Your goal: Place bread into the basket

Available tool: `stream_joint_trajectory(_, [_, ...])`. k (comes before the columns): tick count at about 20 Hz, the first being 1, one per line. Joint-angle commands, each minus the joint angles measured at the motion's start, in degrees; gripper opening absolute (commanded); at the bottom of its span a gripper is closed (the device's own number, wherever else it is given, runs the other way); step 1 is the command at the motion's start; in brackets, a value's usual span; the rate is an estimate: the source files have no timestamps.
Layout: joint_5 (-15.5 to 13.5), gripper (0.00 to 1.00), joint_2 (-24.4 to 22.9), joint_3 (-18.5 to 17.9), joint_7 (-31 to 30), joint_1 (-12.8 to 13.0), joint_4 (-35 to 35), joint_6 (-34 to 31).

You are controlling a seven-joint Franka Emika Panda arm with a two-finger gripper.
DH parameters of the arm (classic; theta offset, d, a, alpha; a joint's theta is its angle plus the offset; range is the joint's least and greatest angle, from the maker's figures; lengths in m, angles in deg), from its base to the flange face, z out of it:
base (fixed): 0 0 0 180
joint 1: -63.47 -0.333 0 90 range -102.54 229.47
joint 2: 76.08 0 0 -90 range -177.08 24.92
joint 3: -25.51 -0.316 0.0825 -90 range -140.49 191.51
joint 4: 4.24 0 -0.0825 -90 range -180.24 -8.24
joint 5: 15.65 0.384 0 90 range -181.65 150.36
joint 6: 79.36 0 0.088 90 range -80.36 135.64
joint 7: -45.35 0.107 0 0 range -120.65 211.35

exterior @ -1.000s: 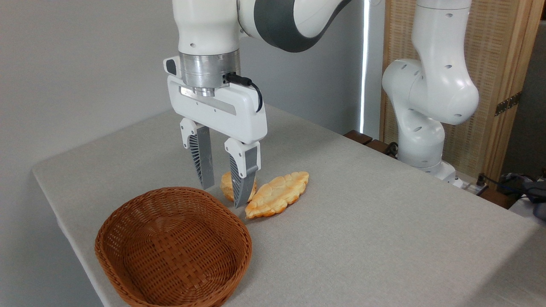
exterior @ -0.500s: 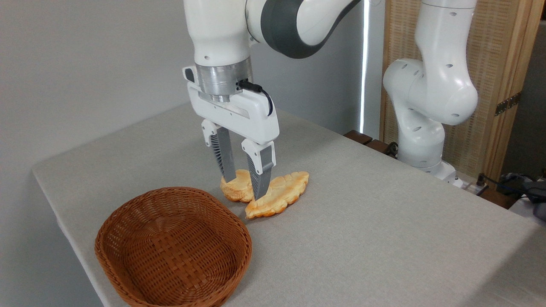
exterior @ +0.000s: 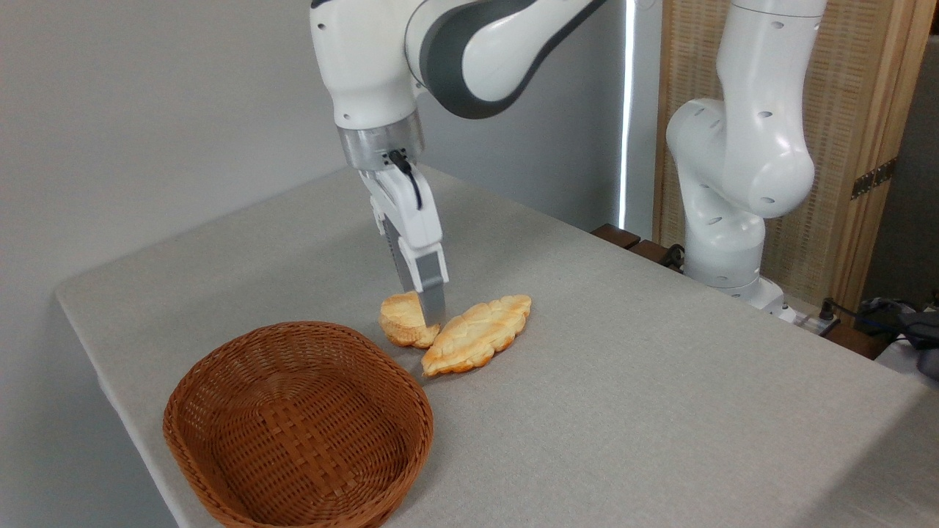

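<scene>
The gripper [exterior: 433, 317] has turned edge-on and dropped onto the bun [exterior: 402, 320]; fingers spread fully open; basket [exterior: 220, 389] empty

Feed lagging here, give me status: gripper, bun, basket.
Gripper edge-on over the round bun, fully open. Bun on the table, not lifted. Wicker basket holds nothing. Braided bread lies against the bun.

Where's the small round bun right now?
The round bun lies on the table just behind the basket's far rim, touching the braided bread's left end, under the hand.
</scene>
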Motion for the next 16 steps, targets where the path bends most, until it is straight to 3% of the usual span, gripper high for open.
stream_joint_trajectory(1, [-0.72,1.00,-1.14,-0.75,1.39,3.32,-0.95,2.10])
stream_joint_trajectory(3, [-0.63,1.00,-0.88,-0.75,1.65,4.37,-0.95,2.19])
stream_joint_trajectory(16, [-0.63,1.00,3.08,-0.66,2.80,5.08,-0.95,5.00])
